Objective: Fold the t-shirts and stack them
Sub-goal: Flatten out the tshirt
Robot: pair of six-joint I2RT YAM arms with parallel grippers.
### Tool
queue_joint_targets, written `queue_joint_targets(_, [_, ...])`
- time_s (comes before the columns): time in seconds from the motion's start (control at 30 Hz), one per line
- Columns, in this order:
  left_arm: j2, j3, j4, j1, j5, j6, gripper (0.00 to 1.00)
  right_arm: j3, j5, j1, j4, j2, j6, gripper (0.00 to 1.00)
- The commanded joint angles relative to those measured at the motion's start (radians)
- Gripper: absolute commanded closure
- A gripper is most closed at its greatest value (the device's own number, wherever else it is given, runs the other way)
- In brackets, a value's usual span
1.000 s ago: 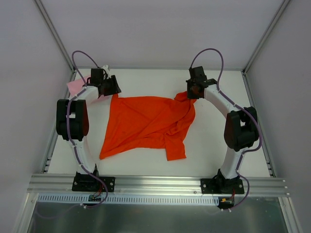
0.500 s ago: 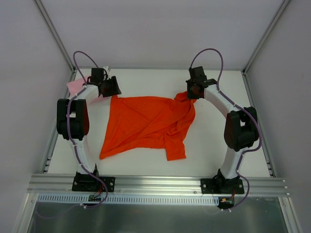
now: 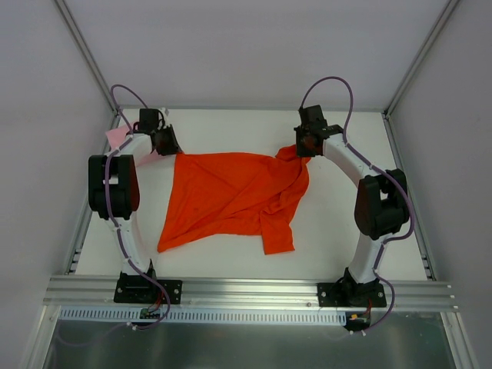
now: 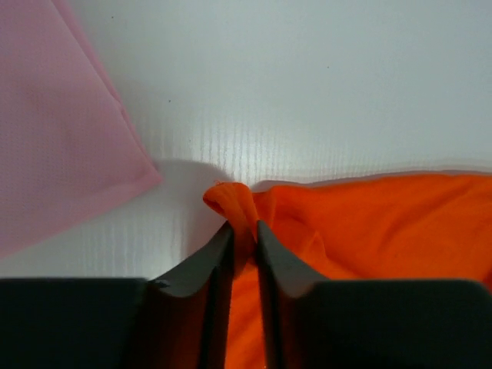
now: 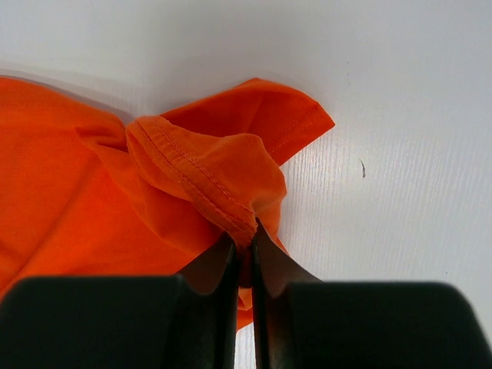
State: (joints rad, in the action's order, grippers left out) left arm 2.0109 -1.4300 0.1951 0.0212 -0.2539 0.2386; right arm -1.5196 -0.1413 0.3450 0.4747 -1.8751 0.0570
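The orange-red t-shirt (image 3: pixel 231 192) lies crumpled in the middle of the white table, stretched between both arms. At its far left corner, my left gripper (image 3: pixel 167 144) is shut on a pinch of orange cloth (image 4: pixel 234 201), which shows between the jaws in the left wrist view (image 4: pixel 244 227). My right gripper (image 3: pixel 303 146) is shut on a bunched, stitched hem (image 5: pixel 200 181) at the shirt's far right corner (image 5: pixel 244 240). The pink t-shirt (image 3: pixel 116 137) lies flat at the far left, partly hidden behind the left arm, and its corner (image 4: pixel 61 131) lies just left of the left fingers.
White walls and slanted metal frame posts (image 3: pixel 91 61) enclose the table. An aluminium rail (image 3: pixel 246 292) carrying both arm bases runs along the near edge. Bare white tabletop (image 3: pixel 231 127) shows beyond the orange shirt and to its right (image 3: pixel 330 223).
My left gripper has shifted a little to the left and closed on the orange shirt's far left corner. The right arm has not moved.
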Motion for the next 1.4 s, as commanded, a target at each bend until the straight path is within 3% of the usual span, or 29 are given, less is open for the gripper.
queue_joint_targets(0.0, [0.022,-0.049,0.017,0.0,-0.021,-0.001,0.87,-0.001,-0.003,-0.005,-0.018,0.004,0.006,0.91])
queue_joint_targets(0.07, [0.02,-0.047,0.006,0.002,-0.037,-0.002,1.0,-0.002,-0.004,-0.006,-0.016,0.004,0.0,0.91])
queue_joint_targets(0.37, [-0.009,-0.053,-0.036,0.023,-0.045,-0.009,1.0,0.016,-0.003,-0.005,0.015,0.024,-0.045,0.91])
queue_joint_targets(0.6, [-0.061,-0.052,-0.039,0.04,-0.1,-0.042,1.0,0.165,-0.059,-0.005,-0.007,0.143,-0.115,0.89])
queue_joint_targets(0.7, [-0.073,-0.049,-0.039,0.04,-0.091,-0.035,1.0,0.176,-0.113,-0.008,0.07,0.165,-0.184,0.89])
queue_joint_targets(0.77, [-0.078,-0.049,-0.034,0.04,-0.084,-0.03,1.0,0.185,-0.072,-0.008,0.133,0.166,-0.197,0.89])
queue_joint_targets(0.9, [-0.087,-0.029,-0.031,0.039,-0.071,-0.032,1.0,0.315,-0.035,-0.008,0.171,0.229,-0.235,0.9])
queue_joint_targets(1.0, [-0.089,-0.014,-0.033,0.04,-0.07,-0.032,1.0,0.404,-0.108,-0.006,0.234,0.306,-0.284,0.85])
queue_joint_targets(1.1, [-0.087,-0.007,-0.037,0.039,-0.082,-0.028,1.0,0.437,-0.107,-0.008,0.239,0.356,-0.319,0.41])
queue_joint_targets(1.13, [-0.087,-0.006,-0.04,0.039,-0.085,-0.027,1.0,0.423,-0.103,-0.008,0.239,0.357,-0.315,0.2])
queue_joint_targets(1.23, [-0.092,-0.003,-0.046,0.04,-0.102,-0.027,1.0,0.372,-0.099,-0.008,0.226,0.332,-0.278,0.09])
queue_joint_targets(1.37, [-0.092,-0.003,-0.043,0.04,-0.108,-0.035,1.0,0.204,-0.124,-0.011,0.199,0.26,-0.191,0.09])
